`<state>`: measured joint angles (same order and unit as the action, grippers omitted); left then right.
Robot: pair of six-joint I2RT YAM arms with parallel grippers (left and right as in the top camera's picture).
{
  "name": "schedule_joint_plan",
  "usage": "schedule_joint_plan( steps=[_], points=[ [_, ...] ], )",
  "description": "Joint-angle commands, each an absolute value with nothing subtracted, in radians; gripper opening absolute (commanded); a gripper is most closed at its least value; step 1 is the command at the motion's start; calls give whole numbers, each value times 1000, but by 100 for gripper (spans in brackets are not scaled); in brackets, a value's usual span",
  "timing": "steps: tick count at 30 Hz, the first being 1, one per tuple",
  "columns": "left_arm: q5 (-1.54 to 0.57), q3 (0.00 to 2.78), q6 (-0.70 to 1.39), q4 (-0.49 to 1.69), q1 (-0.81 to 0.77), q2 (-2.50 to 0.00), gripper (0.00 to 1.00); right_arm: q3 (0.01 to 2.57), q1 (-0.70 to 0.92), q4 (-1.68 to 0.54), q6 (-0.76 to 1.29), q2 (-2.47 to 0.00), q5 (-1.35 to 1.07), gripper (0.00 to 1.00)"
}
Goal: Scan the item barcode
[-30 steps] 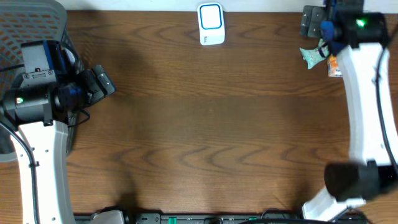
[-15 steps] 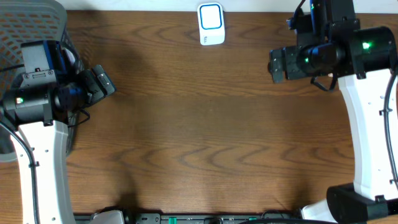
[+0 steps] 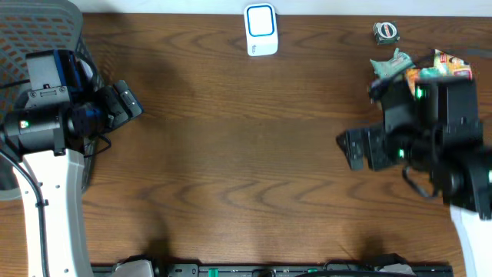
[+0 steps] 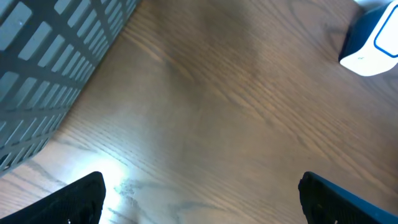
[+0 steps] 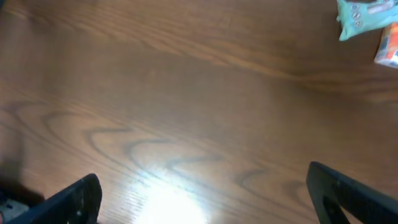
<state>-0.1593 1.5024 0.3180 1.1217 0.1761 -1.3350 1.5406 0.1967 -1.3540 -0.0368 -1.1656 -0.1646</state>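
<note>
Brown wood grain runs across the whole table (image 3: 246, 154), and most of it lies bare under the two arms. At the far edge, about the middle, stands the white and blue scanner (image 3: 260, 29). The goods to be scanned lie in the far right corner: a green packet (image 3: 390, 65) just beside an orange packet (image 3: 442, 68), with a small dark round thing (image 3: 386, 31) a little beyond them, close to the edge. The right gripper (image 3: 346, 148) hangs on the near side of that little heap, pointing left towards the middle of the table. Its fingers are spread as wide as they go, with nothing between them. Its own camera shows the two dark fingertips at the bottom corners, plain wood between them, and the green packet (image 5: 367, 15) and the edge of the orange one (image 5: 388, 46) up in the top right corner. On the left side a grey mesh basket (image 3: 38, 31) sits at the far corner. The left gripper (image 3: 132, 104) is just beside it, aimed right, and it is fully open and empty too. From its wrist camera I can see the basket wall (image 4: 50, 68) on the left and the scanner (image 4: 373, 43) at the upper right, well apart from the fingertips.
</note>
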Motion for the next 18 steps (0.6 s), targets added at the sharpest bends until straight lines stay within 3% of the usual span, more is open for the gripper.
schedule_joint_plan(
  steps=[1,18],
  points=[
    [-165,1524,319,1125,180,-1337,98,1450,198,-1351,-23,-1098,-175,99],
    [-165,1524,319,1125,180,-1337,98,1380,198,-1628,85,-1065,-204,99]
  ],
)
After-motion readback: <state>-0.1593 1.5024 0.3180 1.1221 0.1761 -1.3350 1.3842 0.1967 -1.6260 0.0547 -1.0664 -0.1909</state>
